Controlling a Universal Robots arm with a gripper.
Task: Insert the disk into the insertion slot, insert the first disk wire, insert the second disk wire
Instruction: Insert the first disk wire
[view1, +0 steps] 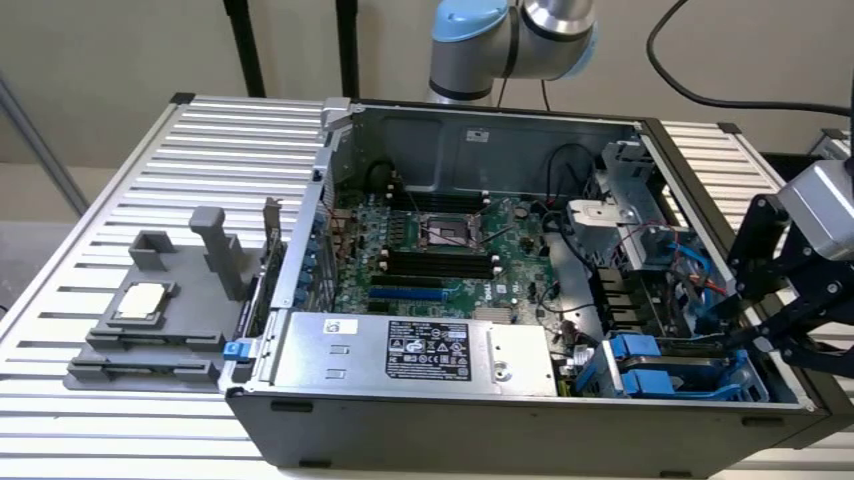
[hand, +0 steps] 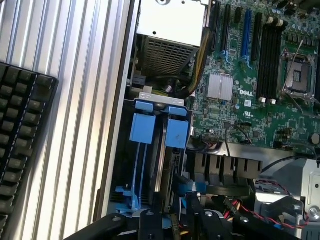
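I'm watching the power-supply box (view1: 414, 352) sitting leftmost; beside it the disk (hand: 175, 132) is standing on edge inside the insertion slot (view1: 721, 385), long axis running toward the gripper (view1: 738, 345), blue carrier end facing the supply; I'm failing to tell its grip

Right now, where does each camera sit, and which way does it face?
Exterior view: off the arm, above the slatted table, looking down at an angle into the open computer case; the arm's blue-capped joint shows at the exterior view's top centre and the gripper at its right.
Wrist view: on the wrist, above the case, looking down past the gripper at the blue-clipped drive bay.
Shared: the drive bay, the motherboard, the power-supply box and the gripper.
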